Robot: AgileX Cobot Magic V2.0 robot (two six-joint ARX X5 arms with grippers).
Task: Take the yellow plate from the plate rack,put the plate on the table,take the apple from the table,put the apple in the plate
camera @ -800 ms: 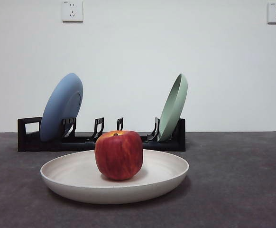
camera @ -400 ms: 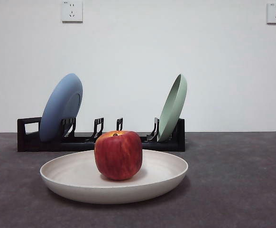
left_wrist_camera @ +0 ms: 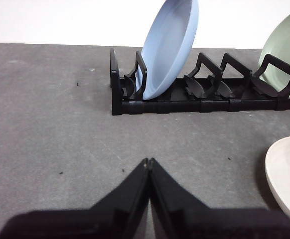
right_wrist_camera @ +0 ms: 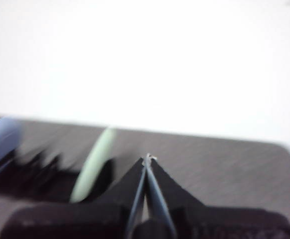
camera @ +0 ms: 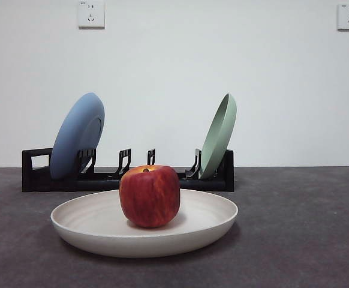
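White wall and two wall sockets [camera: 91,14] back a dark grey speckled table [camera: 300,240]. On it the yellow plate [camera: 102,231], cream in colour, lies flat with its rim up. The apple [camera: 150,195] stands upright in the plate's middle, stem dip and yellow-orange patch facing up. It is squat, its wider axis level.

Behind the plate, the black plate rack [camera: 36,171] runs lengthwise across the front view, boxy open end at that view's left. A blue plate [camera: 77,135] leans in a slot near that end, and a pale green plate [camera: 218,135] leans at the other end. Three holders between them stand empty.

The left gripper [left_wrist_camera: 148,164] has its jaws pressed together with nothing between them, low over bare table. Beyond its tip lies the rack's boxy end with the blue plate standing in it. The yellow plate's rim shows off to one side of the jaws, well apart from them.

The right gripper [right_wrist_camera: 147,160] likewise has its jaws closed on nothing. Its picture is blurred: only the green plate's edge, a blue smear and dark rack shapes show ahead of the tip.

Only the front view shows the apple, and neither gripper appears there. Only the left wrist view shows the slotted holders from above.
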